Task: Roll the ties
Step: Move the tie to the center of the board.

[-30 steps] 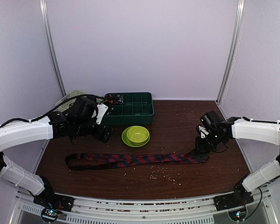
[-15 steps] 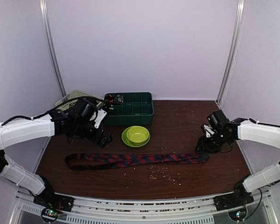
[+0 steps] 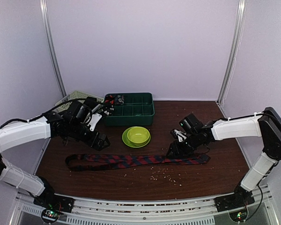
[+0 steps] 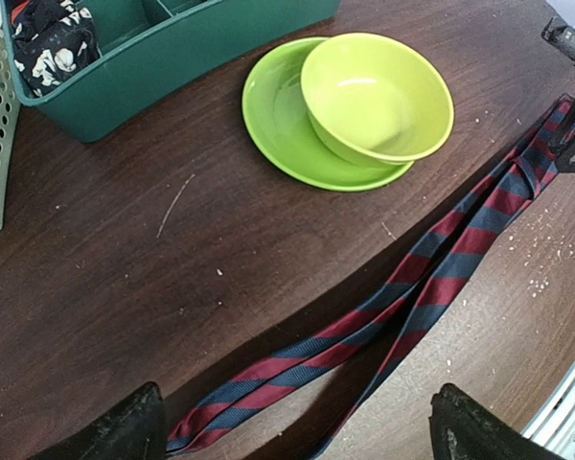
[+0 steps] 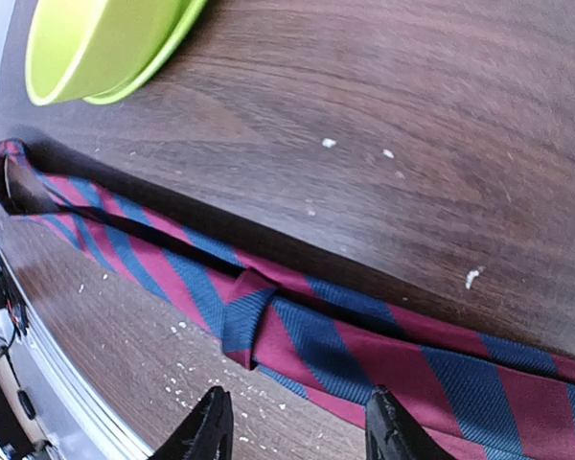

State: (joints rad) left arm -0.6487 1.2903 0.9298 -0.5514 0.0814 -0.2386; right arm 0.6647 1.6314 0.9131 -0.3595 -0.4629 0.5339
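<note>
From above, the striped tie lay doubled lengthwise along the surface, just in front of the empty bowl on its plate. The left wrist view showed the left fingers spread wide over the tie's left end, holding nothing; the green bin held dark patterned fabric in its corner compartment. In the right wrist view, the right fingers gaped above a crumpled fold: pinching there could catch one layer only and skew the roll.
</note>
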